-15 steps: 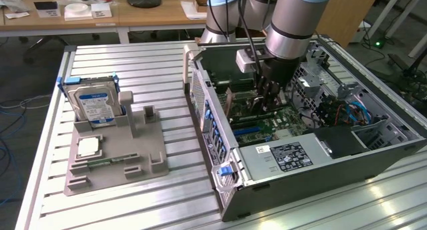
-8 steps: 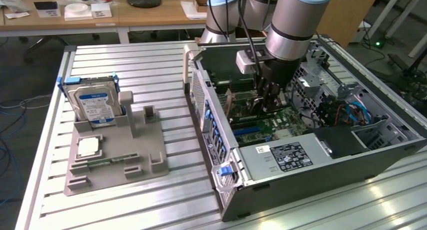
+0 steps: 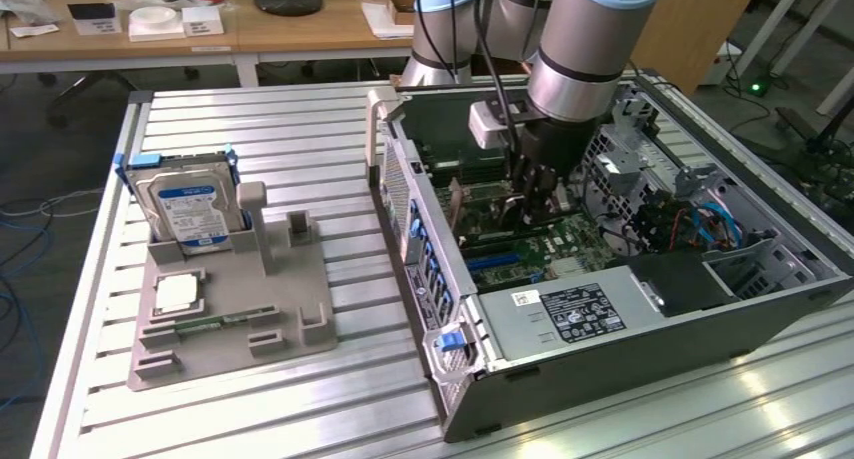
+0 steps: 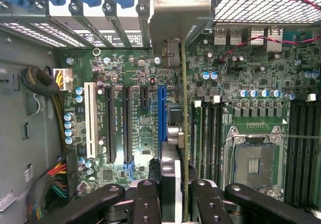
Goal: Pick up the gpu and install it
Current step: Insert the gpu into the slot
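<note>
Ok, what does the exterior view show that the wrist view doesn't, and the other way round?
Exterior view: the hard drive standing in a grey fixture on the slatted table, at the exterior view's left, plus the labelled power supply and the arm reaching into the open computer case. Wrist view: the gpu edge-on in the closed claw, its metal bracket, the blue slot, the white slot and the empty CPU socket. Both: the green motherboard inside the case.
</note>
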You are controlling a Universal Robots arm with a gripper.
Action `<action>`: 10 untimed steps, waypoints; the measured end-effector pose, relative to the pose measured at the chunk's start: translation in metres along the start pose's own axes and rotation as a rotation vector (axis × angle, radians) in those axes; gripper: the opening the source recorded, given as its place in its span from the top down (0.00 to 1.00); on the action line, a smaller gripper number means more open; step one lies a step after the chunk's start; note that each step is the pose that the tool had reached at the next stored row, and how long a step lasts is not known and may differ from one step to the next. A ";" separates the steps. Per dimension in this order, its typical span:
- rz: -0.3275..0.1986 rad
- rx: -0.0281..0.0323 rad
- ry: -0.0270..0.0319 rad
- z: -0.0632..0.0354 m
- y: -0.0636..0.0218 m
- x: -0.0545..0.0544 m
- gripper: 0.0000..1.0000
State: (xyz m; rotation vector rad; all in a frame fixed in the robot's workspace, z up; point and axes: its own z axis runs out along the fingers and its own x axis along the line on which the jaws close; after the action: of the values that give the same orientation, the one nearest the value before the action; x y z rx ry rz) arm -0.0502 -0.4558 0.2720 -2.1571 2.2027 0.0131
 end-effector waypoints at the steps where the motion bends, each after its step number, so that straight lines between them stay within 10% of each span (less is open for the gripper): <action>1: 0.000 0.0001 -0.0002 0.0007 0.0000 0.000 0.72; 10: 0.000 -0.0001 0.0001 0.0079 0.0020 0.001 0.72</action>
State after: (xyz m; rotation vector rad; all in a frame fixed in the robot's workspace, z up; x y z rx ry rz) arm -0.0519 -0.4565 0.2640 -2.1572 2.2029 0.0131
